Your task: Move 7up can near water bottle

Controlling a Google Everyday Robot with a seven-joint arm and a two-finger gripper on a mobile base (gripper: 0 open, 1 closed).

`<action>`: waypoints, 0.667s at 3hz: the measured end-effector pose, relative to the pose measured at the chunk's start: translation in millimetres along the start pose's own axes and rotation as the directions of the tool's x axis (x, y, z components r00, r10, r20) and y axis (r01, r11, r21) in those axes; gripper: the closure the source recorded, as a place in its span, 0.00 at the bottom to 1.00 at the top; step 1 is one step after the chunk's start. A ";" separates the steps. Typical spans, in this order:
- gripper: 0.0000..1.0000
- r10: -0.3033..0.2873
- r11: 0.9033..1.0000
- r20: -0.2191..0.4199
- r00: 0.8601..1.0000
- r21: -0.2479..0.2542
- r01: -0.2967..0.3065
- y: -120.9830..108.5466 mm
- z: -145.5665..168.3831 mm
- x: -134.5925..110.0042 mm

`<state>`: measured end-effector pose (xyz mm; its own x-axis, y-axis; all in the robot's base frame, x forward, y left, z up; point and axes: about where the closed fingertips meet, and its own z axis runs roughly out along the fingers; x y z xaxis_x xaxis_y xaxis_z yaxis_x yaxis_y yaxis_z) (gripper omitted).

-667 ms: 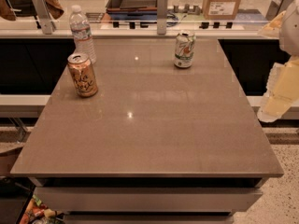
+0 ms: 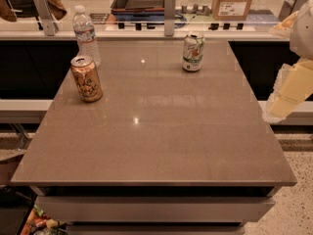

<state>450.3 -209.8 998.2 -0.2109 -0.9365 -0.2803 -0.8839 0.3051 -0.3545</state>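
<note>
The 7up can (image 2: 193, 52), white and green with a silver top, stands upright near the far edge of the brown table (image 2: 156, 141), right of centre. The water bottle (image 2: 86, 35), clear with a white cap, stands upright at the far left. The two are well apart. My gripper (image 2: 282, 99) is a pale shape at the right edge of the view, off the table's right side and lower right of the 7up can, touching nothing.
An orange-copper can (image 2: 86, 78) stands just in front of the water bottle. A low glass partition with posts (image 2: 169, 13) runs along the table's far edge. A cardboard box (image 2: 233, 1) and a tray sit behind it.
</note>
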 end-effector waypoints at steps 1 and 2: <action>0.00 0.066 0.996 0.109 0.992 0.047 -0.072 -24.4 21.9 0.4; 0.00 0.156 0.979 0.247 0.956 0.089 -0.183 -53.0 44.5 3.6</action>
<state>515.0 -221.6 976.3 -0.2364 -0.8050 -0.5441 -0.7894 0.4856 -0.3755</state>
